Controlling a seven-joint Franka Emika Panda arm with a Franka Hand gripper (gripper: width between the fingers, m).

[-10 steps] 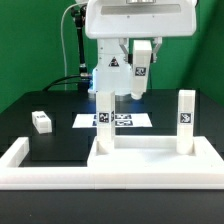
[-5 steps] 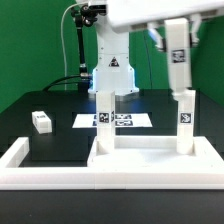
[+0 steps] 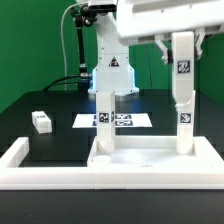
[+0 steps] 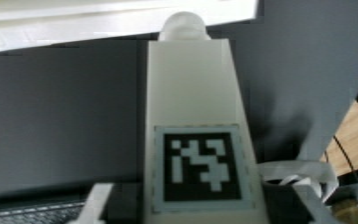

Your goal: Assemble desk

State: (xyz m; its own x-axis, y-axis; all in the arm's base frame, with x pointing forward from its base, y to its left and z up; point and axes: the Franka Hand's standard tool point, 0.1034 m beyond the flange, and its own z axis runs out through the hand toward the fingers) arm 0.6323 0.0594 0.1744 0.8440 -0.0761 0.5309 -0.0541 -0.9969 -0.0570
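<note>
The white plastic rectangular tabletop panel lies flat on the black worktop at five o'clock in the exterior view. A first upright white block leg and a second upright white block leg stand at its far corners, seemingly seated. At two o'clock a third white block leg hangs above the second, long axis vertical, tag facing the camera, rounded tip down, probably ready for lowering into a socket. The gripper is half closed around its upper end.
</note>
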